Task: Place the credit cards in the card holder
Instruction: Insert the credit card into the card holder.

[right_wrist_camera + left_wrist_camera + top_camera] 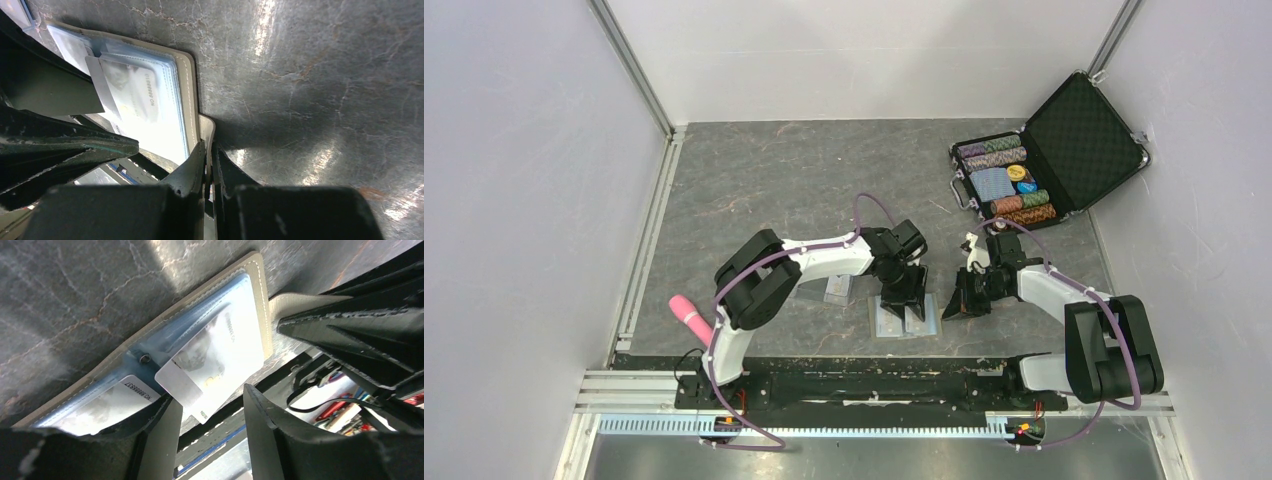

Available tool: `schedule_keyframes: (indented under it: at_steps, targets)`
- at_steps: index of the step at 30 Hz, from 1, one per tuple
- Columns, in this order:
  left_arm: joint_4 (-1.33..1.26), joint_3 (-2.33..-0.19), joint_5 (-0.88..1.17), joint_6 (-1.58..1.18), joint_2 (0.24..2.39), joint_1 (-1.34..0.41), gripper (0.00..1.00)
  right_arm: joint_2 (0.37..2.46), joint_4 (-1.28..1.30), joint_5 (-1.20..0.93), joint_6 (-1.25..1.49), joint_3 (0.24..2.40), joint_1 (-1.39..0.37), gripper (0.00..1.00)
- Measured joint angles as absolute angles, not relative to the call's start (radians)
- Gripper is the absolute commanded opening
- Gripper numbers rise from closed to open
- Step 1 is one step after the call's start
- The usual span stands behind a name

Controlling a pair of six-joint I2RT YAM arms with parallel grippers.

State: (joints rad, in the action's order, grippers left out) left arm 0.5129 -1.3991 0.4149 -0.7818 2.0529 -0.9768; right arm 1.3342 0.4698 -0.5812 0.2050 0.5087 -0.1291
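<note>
The card holder (906, 322) lies spread open near the table's front edge, its pale blue pockets up (257, 285) (191, 90). One credit card (215, 360) (132, 95) sits slanted, partly inside the right pocket, with a corner sticking out. A second credit card (110, 402) lies in the left pocket. My left gripper (904, 298) (210, 394) hovers over the holder, open. The slanted card's corner is beside its left finger, not clamped. My right gripper (954, 300) (209, 150) is shut on the holder's tan side tab.
An open black case of poker chips (1044, 160) stands at the back right. A pink object (689, 318) lies at the front left. A clear plastic case (837, 290) sits just left of the holder, under the left arm. A metal rail runs along the near edge.
</note>
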Motion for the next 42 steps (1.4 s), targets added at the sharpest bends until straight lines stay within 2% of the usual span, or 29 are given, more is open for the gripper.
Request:
schedule_keyframes:
  at_steps: [13,30,35,42]
  targets:
    - [0.712,-1.467,0.339,-0.704,2.053,-0.989,0.57,1.335,0.469,-0.583,0.205,0.509,-0.129,0.0]
    - [0.666,-1.513,0.421,-0.691,2.115,-1.002,0.49,1.338,0.468,-0.587,0.198,0.509,-0.129,0.0]
    - [0.684,-1.552,0.424,-0.691,2.138,-1.011,0.5,1.338,0.469,-0.587,0.197,0.509,-0.129,0.0]
    - [0.708,-1.565,0.4,-0.683,2.14,-1.015,0.57,1.333,0.473,-0.583,0.197,0.509,-0.129,0.0]
